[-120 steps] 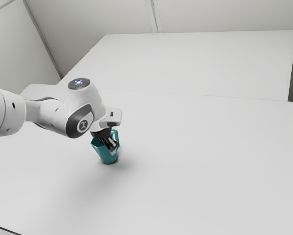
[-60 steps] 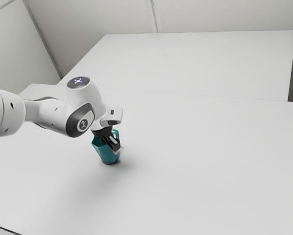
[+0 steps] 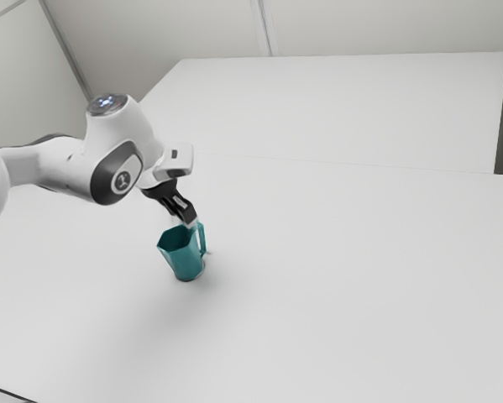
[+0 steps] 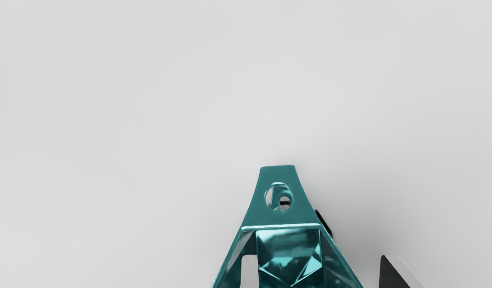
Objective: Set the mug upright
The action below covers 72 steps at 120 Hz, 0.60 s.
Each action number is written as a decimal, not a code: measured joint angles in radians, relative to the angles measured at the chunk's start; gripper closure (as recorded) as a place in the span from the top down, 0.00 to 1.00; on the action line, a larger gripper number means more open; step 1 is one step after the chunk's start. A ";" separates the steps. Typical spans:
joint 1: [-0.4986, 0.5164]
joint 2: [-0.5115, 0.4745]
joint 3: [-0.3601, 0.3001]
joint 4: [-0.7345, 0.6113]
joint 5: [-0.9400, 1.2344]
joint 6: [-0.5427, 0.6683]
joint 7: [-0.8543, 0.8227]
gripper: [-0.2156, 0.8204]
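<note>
Mug [image 3: 181,254] upright, mouth up, well in from counter [image 3: 360,277] edges; jaws spread by its rim, gripping nothing, so its base presumably bears it.

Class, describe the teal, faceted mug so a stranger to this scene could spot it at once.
On the broad white table, follow the white robot arm in from the exterior view's left. Just beneath its black two-finger end effector is the teal mug, faceted, open-topped, with a side handle. Its colour sets it apart from the white table and black-and-white arm.
</note>
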 joint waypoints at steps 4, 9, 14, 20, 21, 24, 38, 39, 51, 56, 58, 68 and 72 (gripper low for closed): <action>0.000 0.001 0.000 0.030 -0.002 -0.015 0.000 0.47; 0.002 0.006 0.000 0.080 -0.006 -0.042 0.000 0.50; 0.004 0.020 0.001 0.145 -0.008 -0.080 -0.001 0.54; 0.011 0.045 0.003 0.229 -0.010 -0.138 -0.006 0.60; 0.013 0.051 0.003 0.247 -0.010 -0.150 -0.007 0.60; 0.017 0.067 0.004 0.292 -0.011 -0.185 -0.011 0.62; 0.020 0.165 0.017 0.515 -0.019 -0.359 -0.033 0.70; 0.020 0.173 0.018 0.529 -0.020 -0.372 -0.034 0.70; 0.020 0.246 0.030 0.677 -0.029 -0.511 -0.056 0.73; 0.019 0.266 0.037 0.712 -0.034 -0.558 -0.065 0.74; 0.019 0.271 0.039 0.720 -0.036 -0.575 -0.069 0.75; 0.018 0.281 0.048 0.751 -0.046 -0.648 -0.085 0.76; 0.018 0.282 0.052 0.758 -0.048 -0.672 -0.091 0.77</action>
